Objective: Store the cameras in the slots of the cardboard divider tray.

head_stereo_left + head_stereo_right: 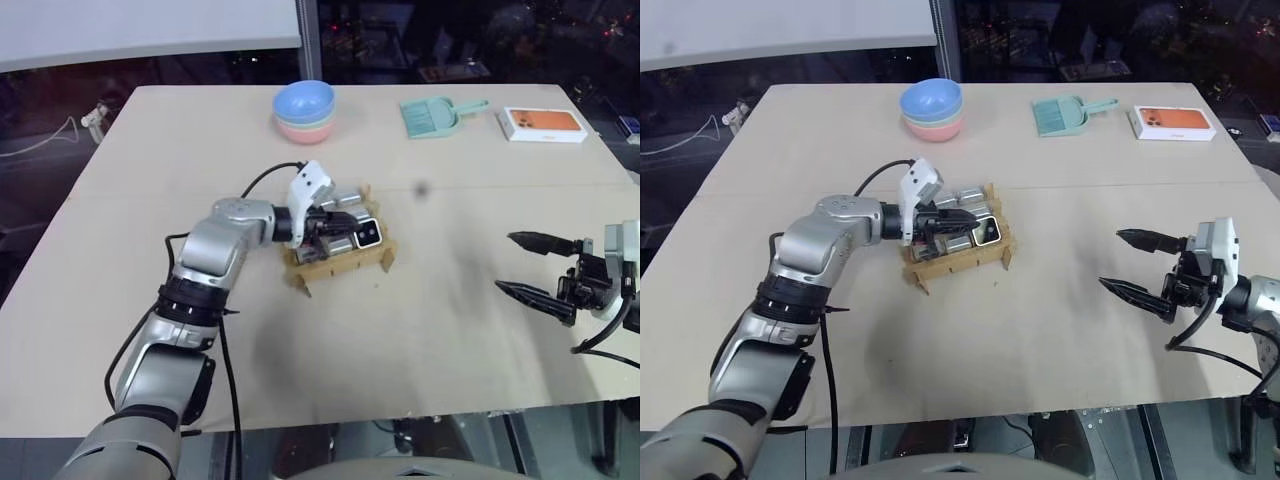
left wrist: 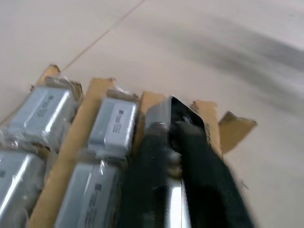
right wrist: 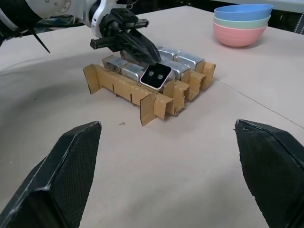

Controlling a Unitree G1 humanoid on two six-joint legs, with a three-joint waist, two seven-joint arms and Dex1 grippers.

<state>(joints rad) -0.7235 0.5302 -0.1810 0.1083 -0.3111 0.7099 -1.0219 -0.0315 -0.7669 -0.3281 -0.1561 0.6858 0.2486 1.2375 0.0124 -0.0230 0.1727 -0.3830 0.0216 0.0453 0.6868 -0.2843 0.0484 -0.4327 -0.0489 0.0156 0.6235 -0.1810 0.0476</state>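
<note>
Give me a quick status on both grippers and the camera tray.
Left gripper at the cardboard divider tray, fingers on a black-faced camera in an end slot. Right gripper open, clear. Nothing in the way.

Brown cardboard divider tray (image 3: 142, 97) sits mid-table; silver-grey cameras (image 3: 183, 61) fill its slots; 1 camera (image 3: 156, 76) stands tilted, lenses outward.

Silver-grey cameras (image 3: 183, 59) in brown tray (image 3: 118, 85); blue, green, pink bowls (image 1: 304, 111).
</note>
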